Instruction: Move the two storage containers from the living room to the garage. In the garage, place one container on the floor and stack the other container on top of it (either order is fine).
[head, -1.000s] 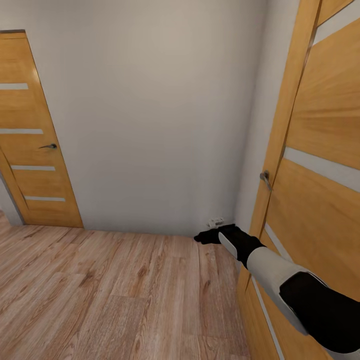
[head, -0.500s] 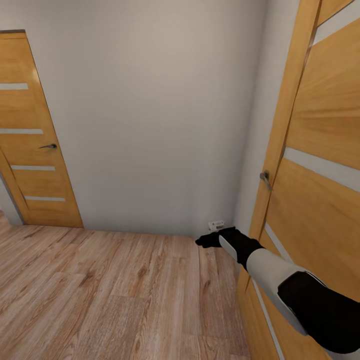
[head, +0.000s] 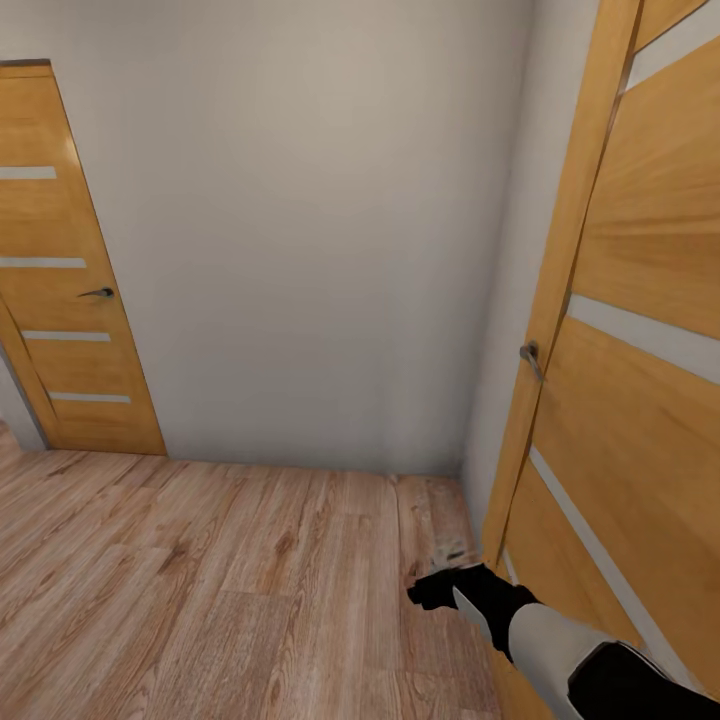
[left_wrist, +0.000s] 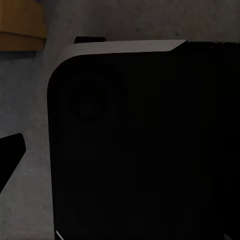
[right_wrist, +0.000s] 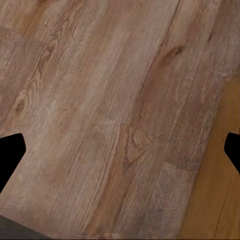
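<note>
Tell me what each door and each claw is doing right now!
Left door: shut, handle level.
Right door: shut, close beside the robot's right arm.
Right claw: open, empty, low over the wood plank floor.
Left claw: one dark fingertip visible; open or shut, can't tell.

Wood plank floor (head: 200, 580): light brown, worn grain, running up to white wall (head: 300, 230) betw. two orange doors. Containers: n/a here.
</note>
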